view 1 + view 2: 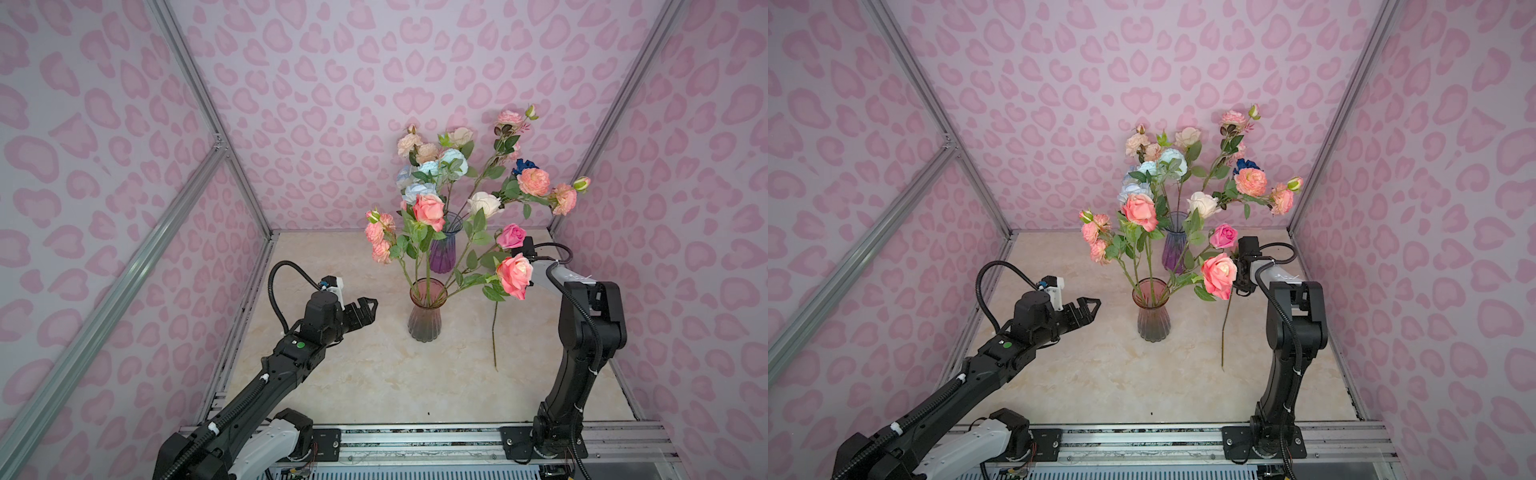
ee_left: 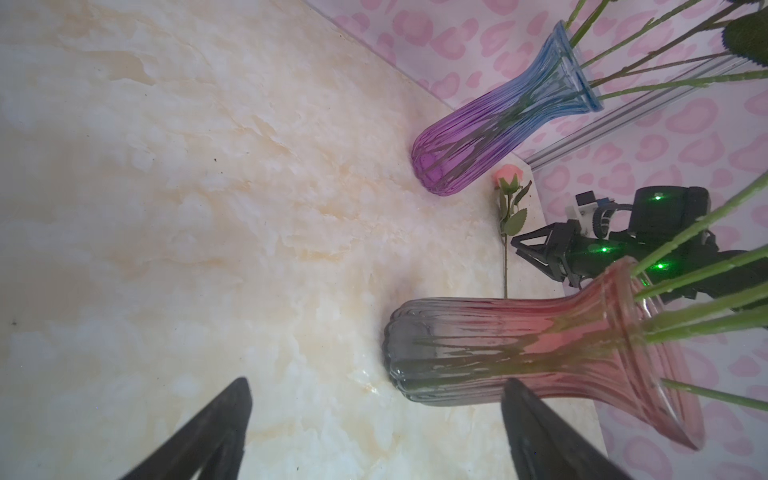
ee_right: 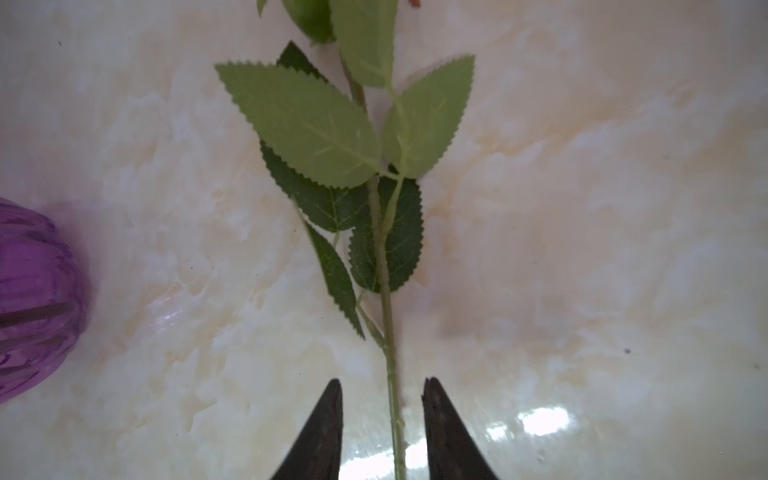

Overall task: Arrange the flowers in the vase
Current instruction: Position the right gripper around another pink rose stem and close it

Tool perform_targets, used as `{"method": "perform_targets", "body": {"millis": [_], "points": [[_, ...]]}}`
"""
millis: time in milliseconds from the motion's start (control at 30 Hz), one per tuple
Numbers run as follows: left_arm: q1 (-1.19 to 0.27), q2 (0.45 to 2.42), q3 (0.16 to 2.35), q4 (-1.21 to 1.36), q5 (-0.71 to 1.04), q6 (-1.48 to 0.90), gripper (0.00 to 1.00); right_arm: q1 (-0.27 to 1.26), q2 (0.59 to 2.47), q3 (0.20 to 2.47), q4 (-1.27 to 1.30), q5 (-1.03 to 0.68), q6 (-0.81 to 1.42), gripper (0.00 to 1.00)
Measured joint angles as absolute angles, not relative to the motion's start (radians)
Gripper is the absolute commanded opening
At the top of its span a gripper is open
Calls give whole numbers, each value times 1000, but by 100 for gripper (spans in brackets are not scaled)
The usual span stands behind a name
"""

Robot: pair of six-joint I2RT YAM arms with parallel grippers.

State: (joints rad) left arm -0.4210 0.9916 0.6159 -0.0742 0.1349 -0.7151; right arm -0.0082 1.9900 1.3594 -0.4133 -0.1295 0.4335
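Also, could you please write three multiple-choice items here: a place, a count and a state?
1. Where is the loose stem? A inside a vase; B against the back wall; C on the table, right of the pink vase.
2. How many vases stand there? A one; B two; C four.
3. The left gripper is: A open and empty; B shut on a stem; C shut on a vase.
Key: C, it lies on the table there; B, a purple vase stands behind the pink one; A, its jaws stand wide with nothing between.
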Motion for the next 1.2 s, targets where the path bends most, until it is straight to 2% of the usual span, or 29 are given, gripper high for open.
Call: {"method": "perform_targets", "body": {"millis": [300, 533, 700, 1100, 1200], "points": [[-414, 1028, 620, -73, 158, -715, 95, -11, 2045, 1396, -423, -123, 400, 28], [-413, 1041, 625, -73, 163, -715, 95, -20, 2062, 1411, -423, -127, 381, 10], [-412, 1044, 627, -73, 169, -715, 94, -22, 2054, 1402, -413, -131, 382, 5], [-412, 1002, 618, -73, 176, -726, 94, -22, 1868, 1261, -360, -128, 425, 3], [-412, 973, 608, -73, 176, -728, 94, -18, 1822, 1231, -356, -124, 434, 16]]}}
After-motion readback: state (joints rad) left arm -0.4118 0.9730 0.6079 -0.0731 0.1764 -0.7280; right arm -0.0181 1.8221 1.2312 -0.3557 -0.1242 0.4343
